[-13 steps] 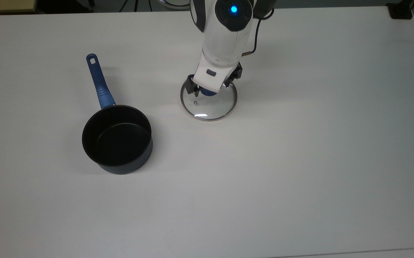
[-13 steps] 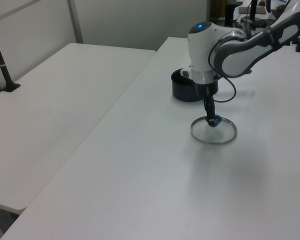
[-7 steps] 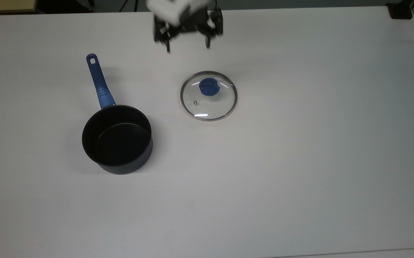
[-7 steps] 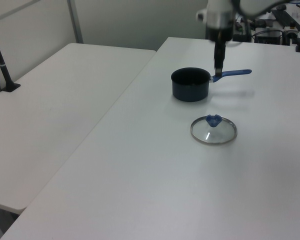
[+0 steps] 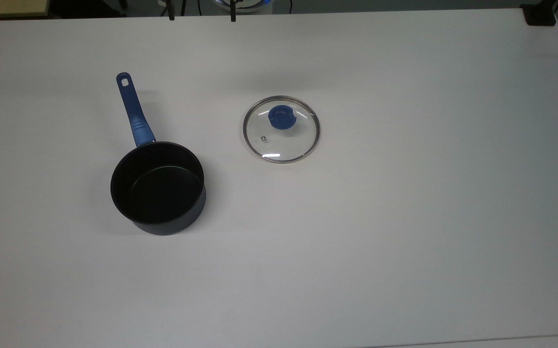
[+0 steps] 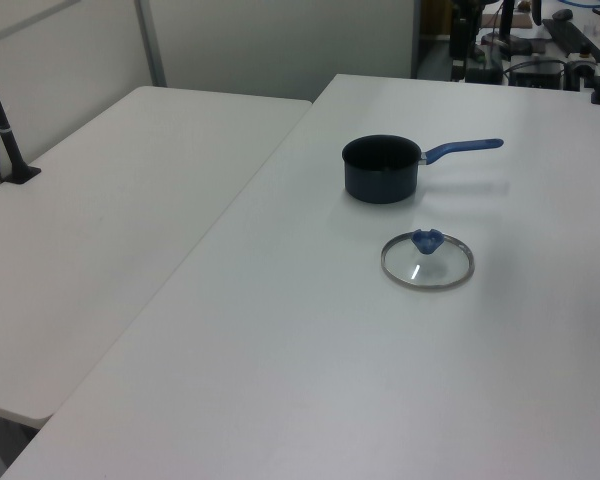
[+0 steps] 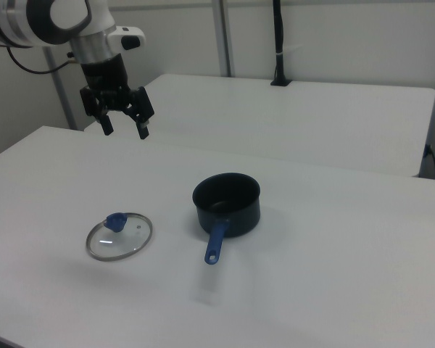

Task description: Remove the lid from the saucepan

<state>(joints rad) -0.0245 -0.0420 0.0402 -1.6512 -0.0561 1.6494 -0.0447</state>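
Note:
The lid (image 5: 281,140) lies flat on the white table (image 5: 404,217), its blue knob (image 5: 281,118) facing up. It appears again as the lid (image 6: 427,262) and the lid (image 7: 119,235). The saucepan (image 5: 158,186) stands uncovered to the top view's left of the lid, with its blue handle (image 5: 134,111) pointing to the table's far edge. The left view has the saucepan (image 6: 380,168) behind the lid. In the right view, the saucepan (image 7: 227,203) is on the lid's right. My gripper (image 7: 125,130) hangs open and empty high above the table, up and back from the lid.
A second white table (image 6: 110,200) stands alongside, with a black post (image 6: 5,130) on it. A small black object (image 5: 540,14) sits at the top view's upper right corner of the table.
My gripper let go of the lid's knob, rose, and pulled away toward the top view's upper edge. The lid and saucepan stayed where they were.

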